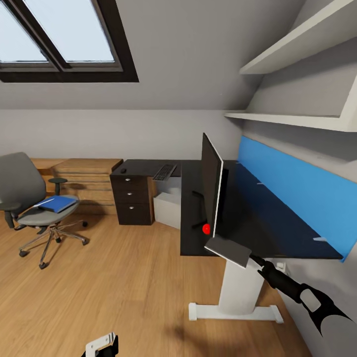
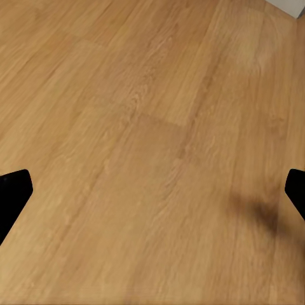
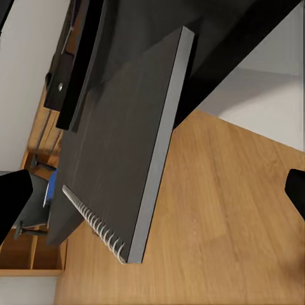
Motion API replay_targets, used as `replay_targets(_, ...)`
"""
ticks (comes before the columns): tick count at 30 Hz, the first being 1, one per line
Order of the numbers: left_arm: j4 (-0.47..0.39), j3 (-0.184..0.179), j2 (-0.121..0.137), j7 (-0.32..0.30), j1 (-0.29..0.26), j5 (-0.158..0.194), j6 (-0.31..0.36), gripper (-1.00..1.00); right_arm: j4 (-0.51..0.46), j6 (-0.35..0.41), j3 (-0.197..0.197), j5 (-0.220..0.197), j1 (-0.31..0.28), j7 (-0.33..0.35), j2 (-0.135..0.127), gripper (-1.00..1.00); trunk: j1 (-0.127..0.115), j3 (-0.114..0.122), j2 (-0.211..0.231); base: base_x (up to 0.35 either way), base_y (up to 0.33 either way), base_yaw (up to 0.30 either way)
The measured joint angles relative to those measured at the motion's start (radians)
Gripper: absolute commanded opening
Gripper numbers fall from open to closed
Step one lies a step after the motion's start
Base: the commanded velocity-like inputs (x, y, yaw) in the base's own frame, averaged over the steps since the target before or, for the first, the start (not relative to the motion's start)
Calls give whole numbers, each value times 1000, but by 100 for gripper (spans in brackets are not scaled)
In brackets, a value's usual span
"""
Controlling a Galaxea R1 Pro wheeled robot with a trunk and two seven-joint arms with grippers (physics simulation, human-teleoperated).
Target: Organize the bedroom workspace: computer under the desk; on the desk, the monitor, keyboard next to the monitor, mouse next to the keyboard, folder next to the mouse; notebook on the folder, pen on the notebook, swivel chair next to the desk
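- Centre right: glossy black desk point(image 1: 198, 213) on a wood-plank floor point(image 1: 124, 297); monitor point(image 1: 211, 191) upright on it.
- Keyboard point(image 1: 164, 172) and mouse point(image 1: 123, 170) lie on the black drawer unit beyond the desk.
- Left: blue folder point(image 1: 58, 203) on grey chair point(image 1: 29, 203).
- Grey notebook point(image 1: 229, 250), spiral-bound, overhangs the desk's near edge; right gripper point(image 3: 152, 190) spread wide before it.
- Left gripper point(image 2: 152, 197) wide over bare planks.

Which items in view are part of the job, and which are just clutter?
Job: desk, monitor, keyboard, mouse, computer, notebook, folder, swivel chair.
Not job: wood drawer chest, blue wall panel, shelves, skylight.

The glossy black desk point(image 1: 198, 208) carries the monitor point(image 1: 211, 191); the black drawer unit beyond it carries the keyboard point(image 1: 164, 172) and mouse point(image 1: 123, 170).
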Motion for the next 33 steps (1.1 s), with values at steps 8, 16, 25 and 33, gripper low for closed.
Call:
replay_targets(8, 0, 0, -1, 2, 0, 0, 1, 100, 0, 0, 0, 0, 0, -1, 0, 100, 31, -25, -56, 1, 0, 0)
replay_targets(16, 0, 0, -1, -1, 0, 1, 0, 100, 0, -1, 0, 0, 0, -1, 2, 100, 31, -25, -56, 0, 0, 0)
replay_targets(25, 0, 0, 0, -3, 0, 1, 0, 100, 0, -1, 0, 0, 0, -1, 4, 100, 31, -25, -56, 0, 0, 0)
replay_targets(33, 0, 0, 1, -3, 0, 0, 0, 100, 0, -2, 0, 1, 0, -1, 4, 100, 31, -25, -56, 53, 75, 0)
